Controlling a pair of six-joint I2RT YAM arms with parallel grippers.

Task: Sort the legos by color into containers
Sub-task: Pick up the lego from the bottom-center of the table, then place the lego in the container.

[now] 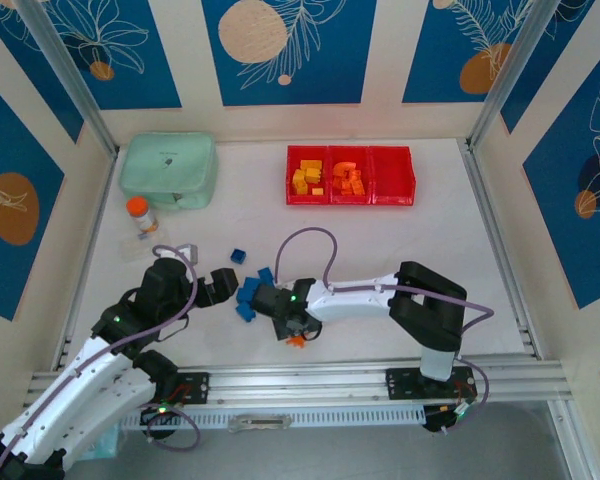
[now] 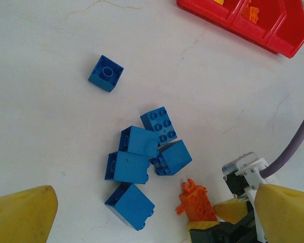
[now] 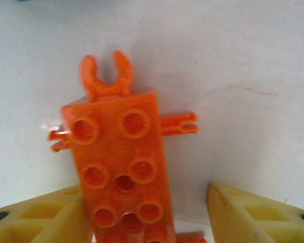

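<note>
Right wrist view cuts the orange piece [image 3: 119,152] off at the bottom edge, so its near end is hidden. Its long axis runs straight away from the right gripper [image 3: 144,195], round studs facing the camera, a C-shaped clip at the far end and thin pegs sticking out to either side. The jaws stand spread around it: the left finger [image 3: 40,217] touches its side, while the right finger [image 3: 253,212] is apart from it, with bare tabletop [image 3: 253,76] between. In the top view the piece is small and half covered by the gripper, near the tabletop's near edge, left of middle. Just beyond it lies a cluster of blue bricks [image 2: 142,167], with a single blue brick [image 2: 106,73] farther out. The left gripper [image 1: 225,287] hangs beside the cluster, jaws wide apart and holding nothing. The containers [image 1: 350,201] sit near the far edge: yellow pieces [image 1: 305,178] in the left compartment, orange pieces [image 1: 347,178] in the middle one, and the right one shows its red floor.
</note>
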